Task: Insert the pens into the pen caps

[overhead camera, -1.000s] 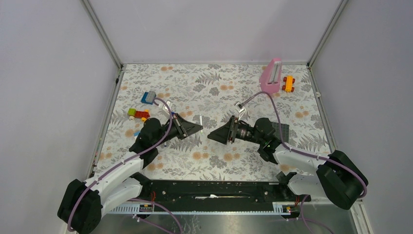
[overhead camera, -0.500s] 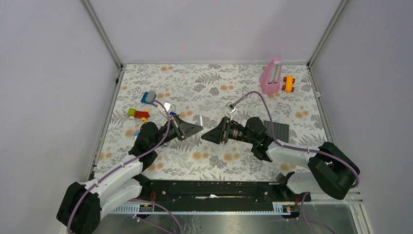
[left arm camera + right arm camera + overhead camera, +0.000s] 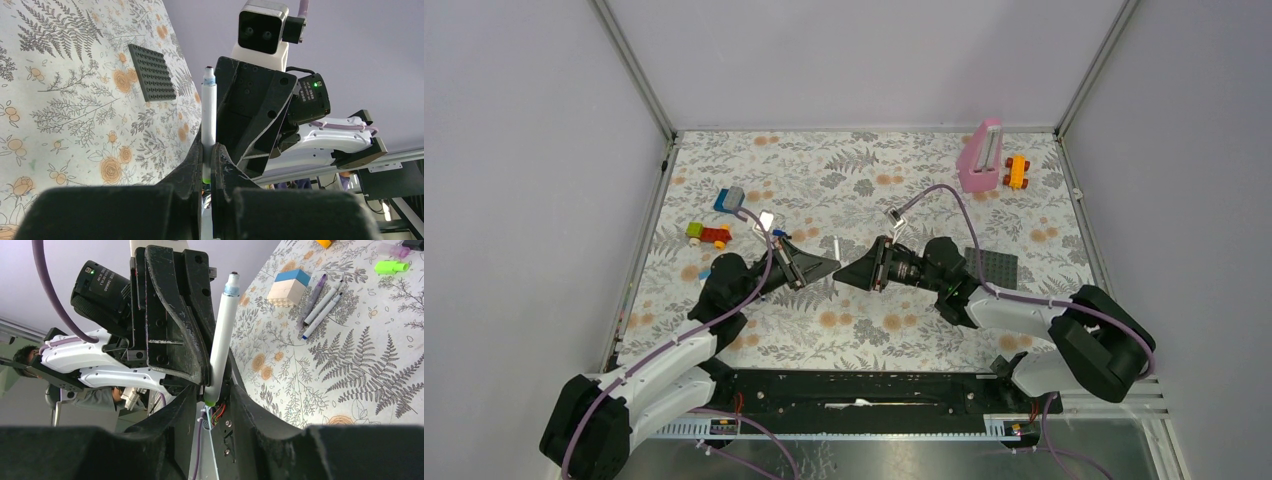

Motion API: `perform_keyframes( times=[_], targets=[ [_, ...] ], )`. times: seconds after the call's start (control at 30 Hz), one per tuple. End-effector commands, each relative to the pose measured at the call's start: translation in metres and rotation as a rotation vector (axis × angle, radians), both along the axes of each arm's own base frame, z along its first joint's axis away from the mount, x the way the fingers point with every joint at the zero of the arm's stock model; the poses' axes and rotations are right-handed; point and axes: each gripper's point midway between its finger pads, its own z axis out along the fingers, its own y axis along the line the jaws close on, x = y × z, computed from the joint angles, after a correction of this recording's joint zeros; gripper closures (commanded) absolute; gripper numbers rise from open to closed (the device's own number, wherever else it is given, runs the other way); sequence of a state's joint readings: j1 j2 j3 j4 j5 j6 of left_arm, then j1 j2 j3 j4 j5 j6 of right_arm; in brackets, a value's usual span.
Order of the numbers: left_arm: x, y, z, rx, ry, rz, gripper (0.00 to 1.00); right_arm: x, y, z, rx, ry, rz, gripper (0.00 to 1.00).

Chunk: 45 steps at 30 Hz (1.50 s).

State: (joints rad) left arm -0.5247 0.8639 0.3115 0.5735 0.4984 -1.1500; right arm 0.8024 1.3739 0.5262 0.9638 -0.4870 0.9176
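Note:
A thin white-barrelled pen [image 3: 208,117] stands upright between the fingers of my left gripper [image 3: 206,150], which is shut on its lower barrel. Its dark tip points up and its green end [image 3: 210,401] points down. In the top view the pen [image 3: 835,245] rises where both grippers meet at mid-table. My right gripper [image 3: 212,390] faces the left one. Its jaws stand on either side of the green end with a small gap on each side. A bright green pen cap [image 3: 391,266] lies on the cloth beyond, near other pens [image 3: 322,302].
A dark grey studded baseplate [image 3: 991,266] lies behind the right arm. A pink toy [image 3: 981,157] and an orange brick [image 3: 1017,171] stand at the back right. A blue-grey block [image 3: 729,200] and red-yellow bricks [image 3: 708,234] sit at the left. A blue-and-cream block [image 3: 290,285] lies by the pens.
My right arm has moved left up to the left gripper, and its jaws have narrowed around the pen's green end. The left gripper has kept its hold and barely moved.

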Motion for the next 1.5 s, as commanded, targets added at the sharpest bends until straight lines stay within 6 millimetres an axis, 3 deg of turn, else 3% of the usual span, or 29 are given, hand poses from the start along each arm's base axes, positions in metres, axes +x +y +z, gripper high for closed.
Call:
perform_keyframes(
  times=[0.0, 0.3, 0.47, 0.63, 0.77, 0.93, 1.07, 1.2, 1.3, 1.47],
  targets=[
    [-0.004, 0.000, 0.012, -0.033, -0.055, -0.015, 1.00, 0.005, 0.008, 0.027, 0.068, -0.057, -0.006, 0.62],
    [-0.002, 0.002, 0.009, -0.032, -0.050, 0.002, 1.00, 0.009, 0.013, 0.023, 0.057, -0.030, -0.006, 0.90],
    [-0.001, 0.005, 0.005, -0.027, -0.040, 0.024, 0.97, 0.008, 0.016, 0.018, 0.045, -0.007, 0.010, 1.00],
    [-0.002, 0.008, 0.005, -0.025, -0.042, 0.044, 0.76, 0.003, 0.018, 0.016, 0.039, -0.003, 0.037, 1.00],
    [-0.001, 0.012, 0.007, -0.034, -0.044, 0.070, 0.69, -0.001, 0.017, 0.015, 0.034, -0.013, 0.051, 1.00],
    [0.000, 0.014, 0.013, -0.046, -0.057, 0.088, 0.44, -0.007, 0.017, 0.017, 0.025, -0.031, 0.076, 1.00],
    [0.002, 0.014, 0.014, -0.030, -0.062, 0.094, 0.32, -0.014, 0.018, 0.018, 0.014, -0.044, 0.121, 1.00],
    [0.006, 0.014, 0.014, 0.001, -0.066, 0.102, 0.32, -0.022, 0.019, 0.018, -0.013, -0.062, 0.166, 1.00],
    [0.008, 0.013, 0.014, 0.019, -0.068, 0.104, 0.37, -0.027, 0.018, 0.017, -0.036, -0.083, 0.192, 1.00],
    [0.008, 0.013, 0.019, 0.019, -0.085, 0.100, 0.57, -0.030, 0.016, 0.008, -0.097, -0.094, 0.208, 1.00]
  ],
)
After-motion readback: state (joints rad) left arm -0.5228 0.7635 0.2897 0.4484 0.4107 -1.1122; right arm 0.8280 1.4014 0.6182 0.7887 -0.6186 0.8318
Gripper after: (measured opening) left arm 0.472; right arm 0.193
